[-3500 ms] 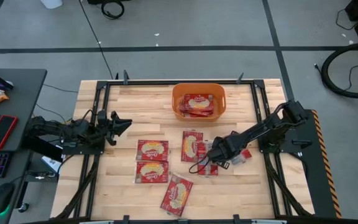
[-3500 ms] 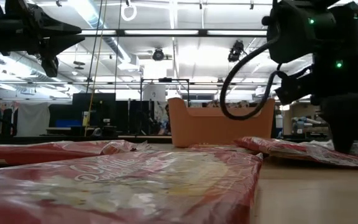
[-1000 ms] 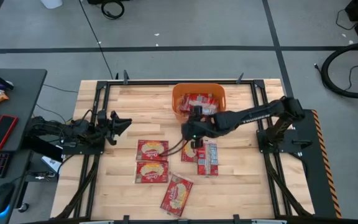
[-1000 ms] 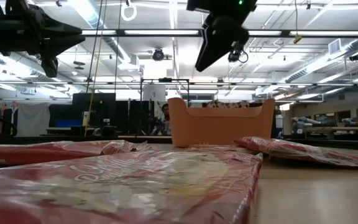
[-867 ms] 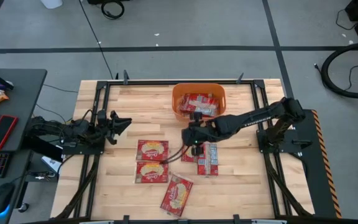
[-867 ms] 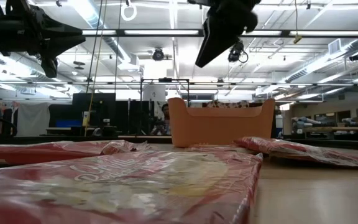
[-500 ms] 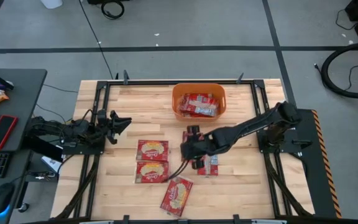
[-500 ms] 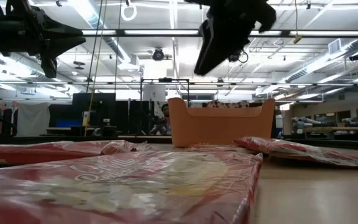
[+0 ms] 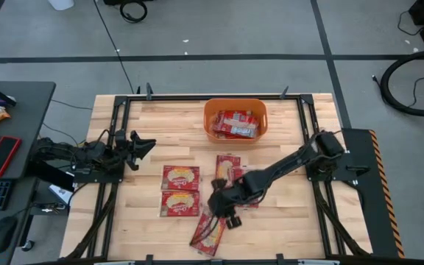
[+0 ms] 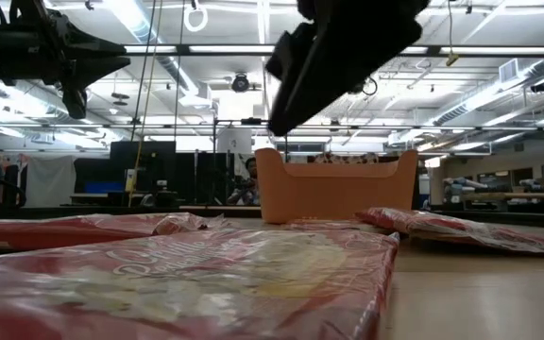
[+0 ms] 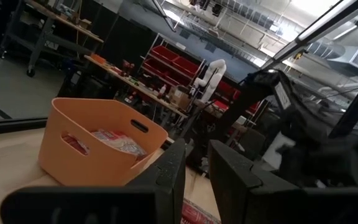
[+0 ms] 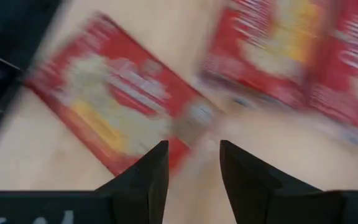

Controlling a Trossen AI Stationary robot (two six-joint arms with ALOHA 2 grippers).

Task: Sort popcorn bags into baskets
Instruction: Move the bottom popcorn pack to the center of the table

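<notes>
The orange basket (image 9: pixel 209 110) stands at the table's far middle with popcorn bags (image 9: pixel 235 124) lying in it; it also shows in the low view (image 10: pixel 333 194) and the left wrist view (image 11: pixel 86 149). Loose red popcorn bags lie flat on the table: two (image 9: pixel 180 177) (image 9: pixel 179 203) left of centre, one (image 9: pixel 227 168) in the middle, one (image 9: pixel 207 235) near the front edge. My right gripper (image 9: pixel 225 215) (image 12: pixel 194 168) hovers open and holding nothing above the front bag (image 12: pixel 117 118). My left gripper (image 9: pixel 147 143) (image 11: pixel 196 180) waits at the table's left side, slightly open.
More bags (image 9: pixel 250 193) lie partly under my right arm. Black frame rails (image 9: pixel 116 184) run along the table's edges. A dark side desk with a red phone (image 9: pixel 2 154) stands left of the table. In the low view a bag (image 10: pixel 187 283) fills the foreground.
My right gripper has travelled from just in front of the basket toward the table's near edge and a little to the left, coming over the front bag. One bag has gone from the table into the basket; no other bag on the table has moved.
</notes>
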